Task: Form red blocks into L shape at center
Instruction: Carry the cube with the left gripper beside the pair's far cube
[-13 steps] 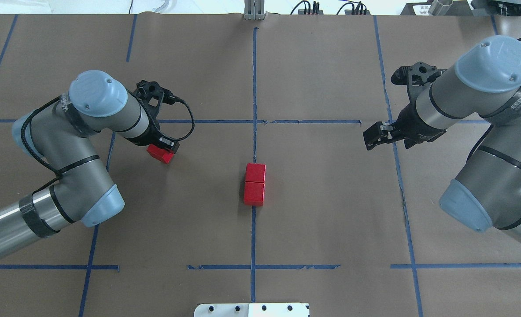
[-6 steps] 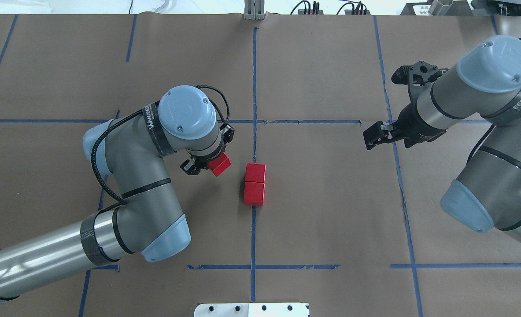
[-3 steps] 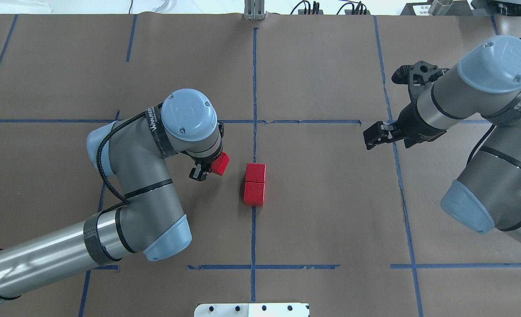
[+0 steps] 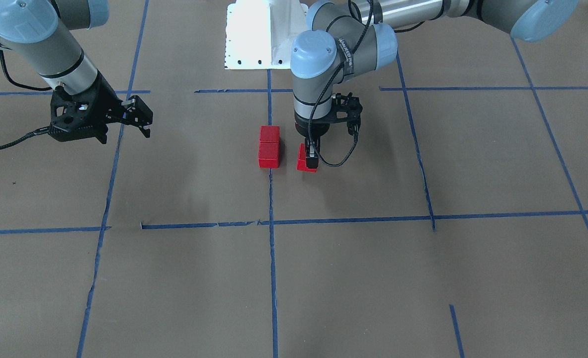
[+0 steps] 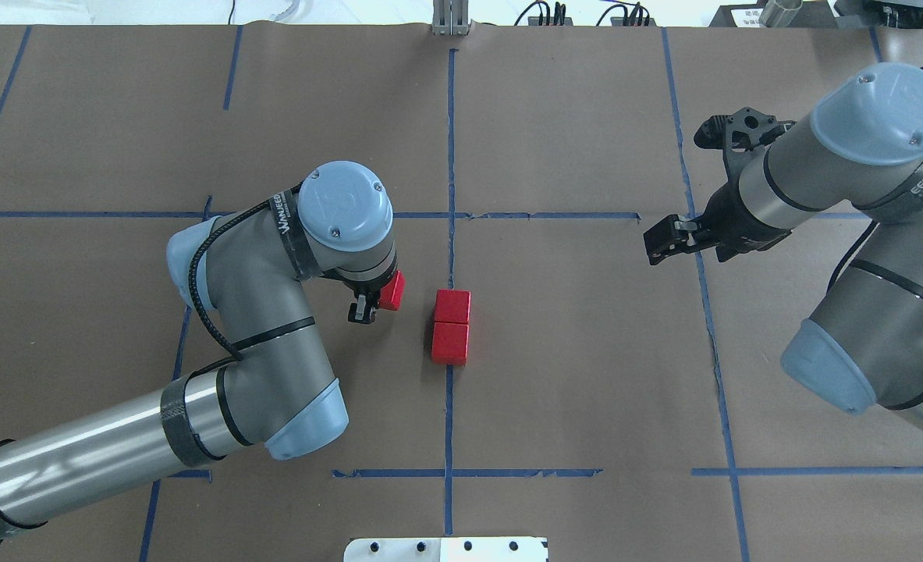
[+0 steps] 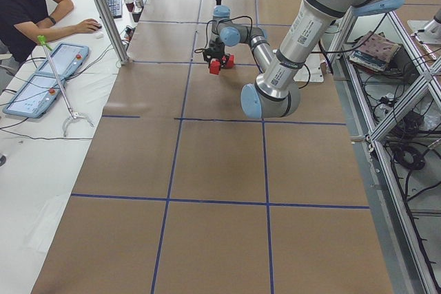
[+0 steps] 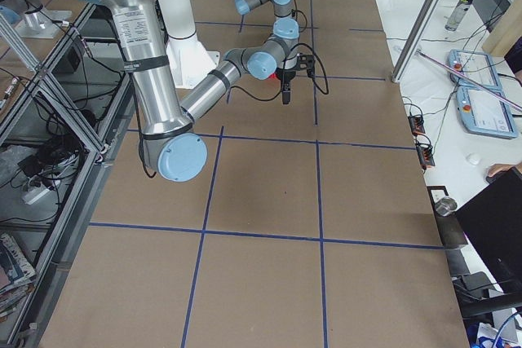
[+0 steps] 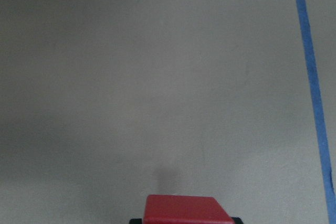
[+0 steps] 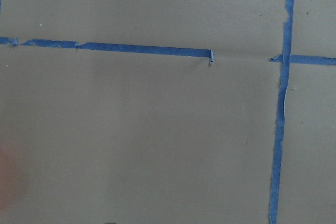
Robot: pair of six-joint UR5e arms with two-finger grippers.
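**A:** What is the left claw (image 5: 378, 300) carrying?

**B:** The third red block (image 5: 392, 290), clamped between its fingers with the claw pointing straight down. The left wrist view shows just its red top at the bottom edge. It is low over the desk (image 5: 586, 390), but I cannot tell whether it touches the paper.

**A:** And the others?

**B:** The pair of red blocks (image 5: 452, 328) sits just beside that claw, on the side toward the other arm. They touch face to face, right on the blue tape line (image 5: 450, 156) at the center (image 5: 451, 265).

**A:** Which way does the pair run?

**B:** Along the tape, away from the robot's base. So its long axis lies square to the line from the claw to the pair. The held block is about level with the end of the pair farther from the base, with a narrow strip of bare paper between.

**A:** Then the move is sideways?

**B:** I would judge so: a short slide toward the tape until the held block meets the side face of that far block, which makes the foot of the L. Its faces look close to parallel with the pair's, perhaps slightly skewed, so a small twist may be needed first.

**A:** Could the right claw (image 5: 658, 243) help?

**B:** It hangs well apart, beyond the pair, fingers spread and holding nothing. The left arm is plainly nearer.
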